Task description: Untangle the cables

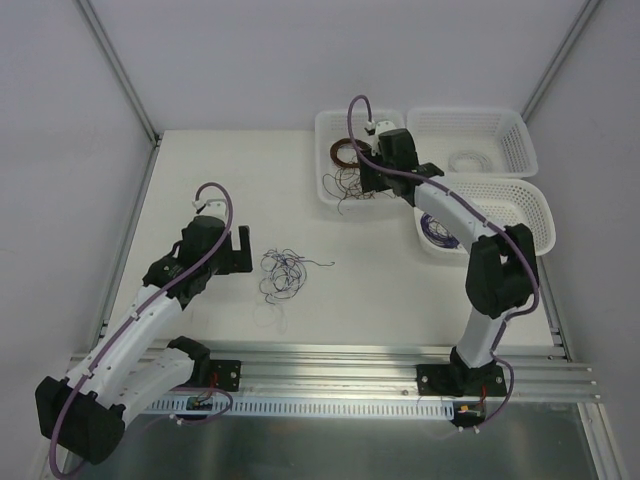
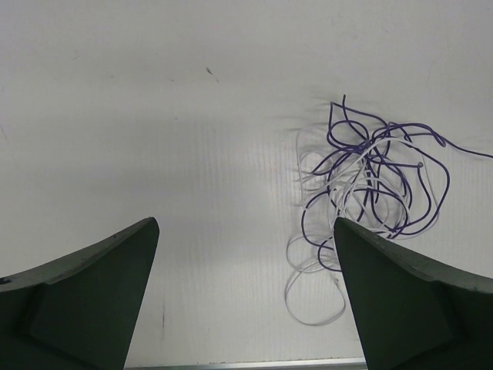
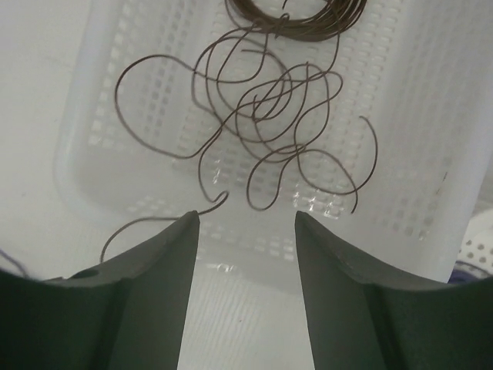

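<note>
Hair-thin purple and white cables (image 1: 283, 275) lie in a small loose tangle mid-worktop (image 1: 220, 170). They are probably light, limp and snag-prone, and best pinched at an outer loop. At their 9 o'clock the left pincer (image 1: 242, 250) gapes wide and empty. At 1 o'clock the right pincer (image 3: 246, 217) hangs half open, holding nothing, above a loose brown strand (image 3: 262, 108) in a basket (image 3: 92, 162).

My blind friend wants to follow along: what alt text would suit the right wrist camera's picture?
A loose, scribbly dark brown wire lies in a white perforated plastic basket, one end trailing over its near rim. A neat round brown coil sits at the top edge; the dark green right gripper hangs open and empty below.
</note>
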